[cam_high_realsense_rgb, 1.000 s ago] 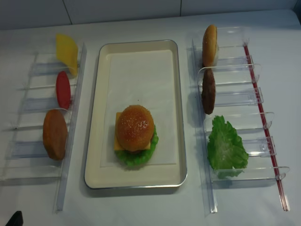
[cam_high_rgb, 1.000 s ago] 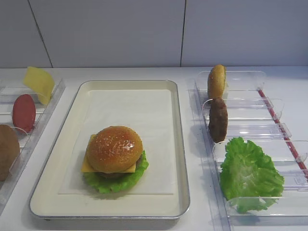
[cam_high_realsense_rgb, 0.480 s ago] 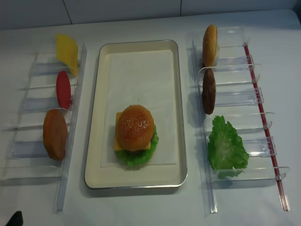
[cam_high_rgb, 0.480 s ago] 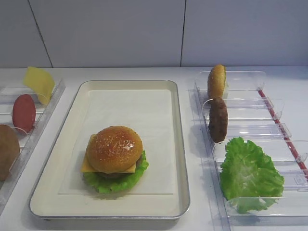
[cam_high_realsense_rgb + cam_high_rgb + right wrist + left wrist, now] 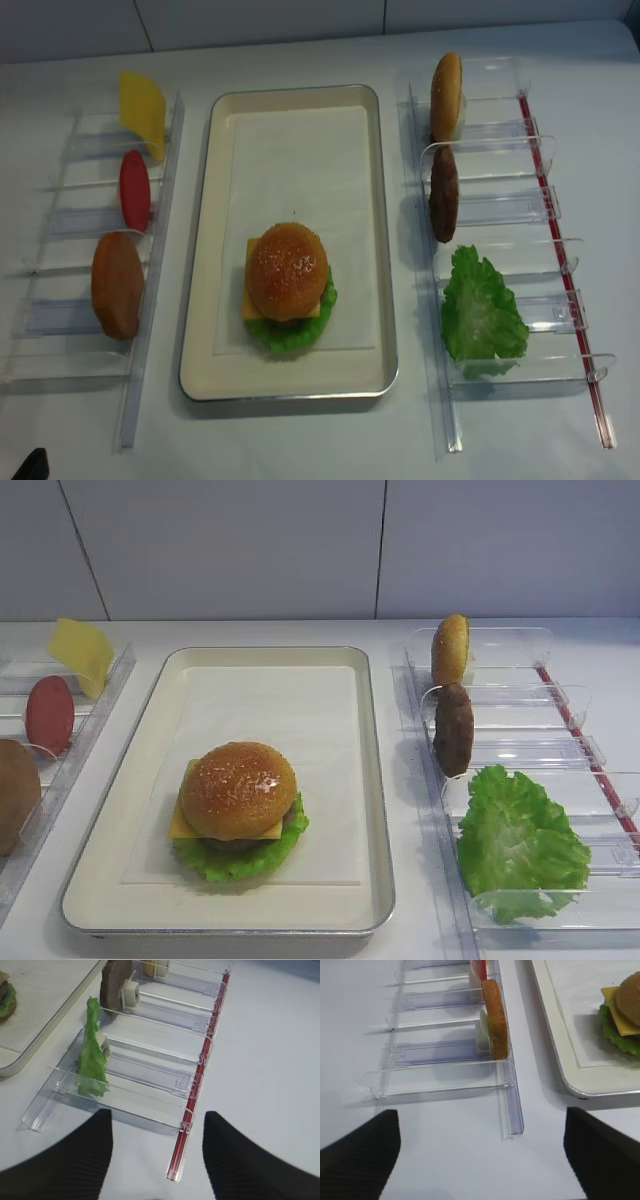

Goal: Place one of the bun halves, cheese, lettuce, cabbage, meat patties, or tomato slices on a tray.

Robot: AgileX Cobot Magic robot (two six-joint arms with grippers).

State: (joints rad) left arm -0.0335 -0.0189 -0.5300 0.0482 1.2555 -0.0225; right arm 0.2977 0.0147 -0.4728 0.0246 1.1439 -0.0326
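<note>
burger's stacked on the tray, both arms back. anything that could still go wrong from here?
1. The bun top sits on loose layers of cheese and lettuce; a nudge to the tray could slide the stack.
2. The right gripper hangs partly open by the clear rack; sweeping left might catch it and tip the spare lettuce leaf or patty.

A lab bench: white table (image 5: pixel 320 440), clear plastic bins (image 5: pixel 500 200) holding toy burger parts

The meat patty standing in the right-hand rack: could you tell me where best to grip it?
Likely across its two flat faces near the top edge, coming from above: the meat patty stands on edge in the clear rack, its upper rim free.
</note>
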